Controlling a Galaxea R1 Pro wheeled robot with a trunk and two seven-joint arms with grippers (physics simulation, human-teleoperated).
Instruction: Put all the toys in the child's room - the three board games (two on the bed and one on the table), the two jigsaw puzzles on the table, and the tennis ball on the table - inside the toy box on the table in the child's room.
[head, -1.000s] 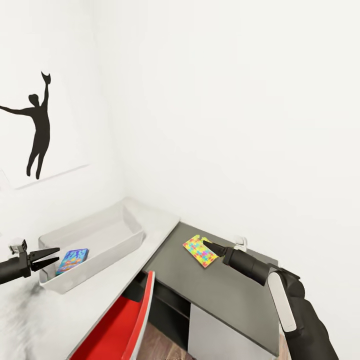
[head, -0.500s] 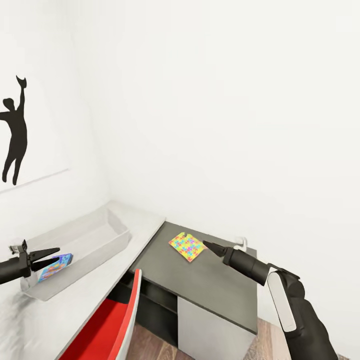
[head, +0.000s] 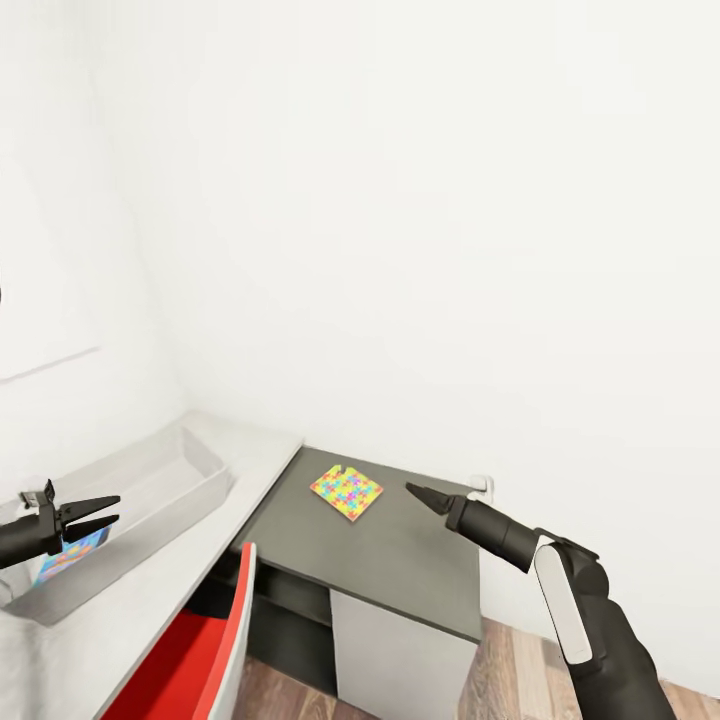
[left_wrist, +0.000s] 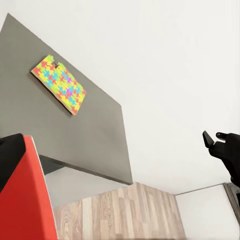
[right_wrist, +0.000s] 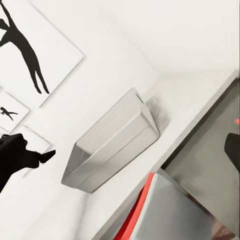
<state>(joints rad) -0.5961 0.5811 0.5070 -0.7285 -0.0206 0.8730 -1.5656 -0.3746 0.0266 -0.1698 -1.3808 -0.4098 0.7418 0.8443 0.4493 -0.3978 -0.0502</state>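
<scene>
1. Centrally, a jigsaw puzzle (head: 346, 491) lies flat on the dark desk top (head: 400, 560).
2. Leftward, the toy box (head: 150, 500) on the pale table (head: 160, 600) holds a board game (head: 68, 556).
3. Left gripper (head: 108, 510): fingers narrowly parted, empty.
4. Right gripper (head: 412, 490): fingers parted, empty.
5. Below, a red chair (head: 190, 660).

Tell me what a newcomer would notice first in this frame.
Probably the bright jigsaw puzzle, lying flat on the dark grey desk top against bare white walls. Next, the red chair low at the left, and the pale toy box on the lighter table, with a colourful board game inside.
</scene>
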